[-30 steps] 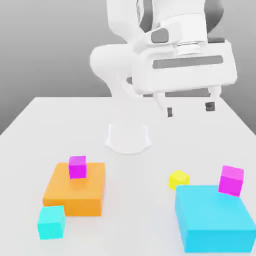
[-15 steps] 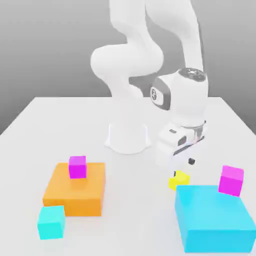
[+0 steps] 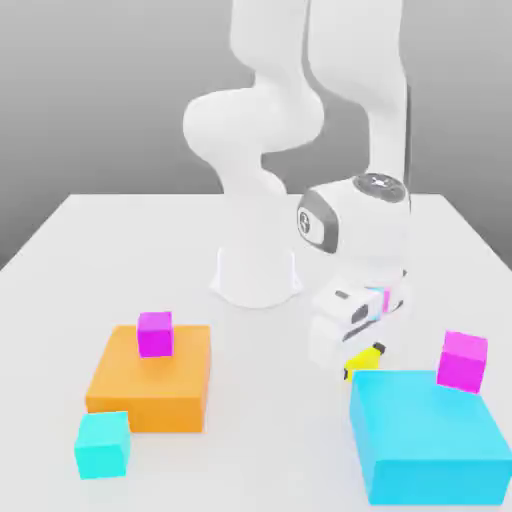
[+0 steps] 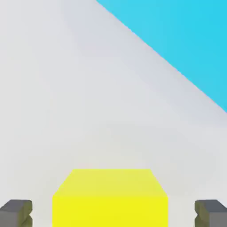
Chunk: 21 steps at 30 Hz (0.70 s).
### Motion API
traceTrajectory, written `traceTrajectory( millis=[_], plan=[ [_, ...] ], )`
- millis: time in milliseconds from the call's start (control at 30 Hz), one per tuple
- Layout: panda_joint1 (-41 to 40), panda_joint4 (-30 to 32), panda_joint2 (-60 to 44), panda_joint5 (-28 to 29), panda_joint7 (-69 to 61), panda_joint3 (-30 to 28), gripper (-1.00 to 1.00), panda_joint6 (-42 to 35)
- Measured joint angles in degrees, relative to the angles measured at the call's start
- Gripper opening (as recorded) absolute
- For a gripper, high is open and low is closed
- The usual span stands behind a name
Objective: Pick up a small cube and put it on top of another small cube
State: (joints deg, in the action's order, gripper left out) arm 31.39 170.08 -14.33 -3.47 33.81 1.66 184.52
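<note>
Lettering or labels cannot be made out on any surface; the cubes and blocks are plain, flat-coloured solids. The yellow cube [image 3: 363,358] is small and matte, resting on the white table [image 3: 60,270], just at the 10 o'clock corner of the large cyan block [image 3: 428,440]. The gripper [image 3: 360,356] is lowered over it, and in the hand view the yellow cube [image 4: 110,199] sits between the two grey fingertips [image 4: 16,213] with a gap on each side, so the jaws are parted and not gripping it. The larger magenta cube [image 3: 462,361] stands at the cyan block's 1 o'clock corner. At 9 o'clock from the yellow cube, a smaller magenta cube [image 3: 155,334] sits on an orange block [image 3: 150,385], with a small cyan cube [image 3: 103,444] near its 7 o'clock corner.
</note>
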Motion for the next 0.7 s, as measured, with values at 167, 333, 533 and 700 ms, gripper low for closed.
traceTrajectory(
  millis=[167,333,533,700],
  plan=[
    [0.3,0.0,-0.3,0.1,0.2,-0.2,-1.0,0.2],
    [-2.5,0.0,3.0,1.0,0.1,1.7,-1.0,-2.6],
    [-6.6,0.7,8.7,-0.8,-1.6,6.1,-1.0,-7.6],
    [-7.0,1.7,13.7,-2.4,-2.3,7.3,-1.0,-11.7]
  ],
)
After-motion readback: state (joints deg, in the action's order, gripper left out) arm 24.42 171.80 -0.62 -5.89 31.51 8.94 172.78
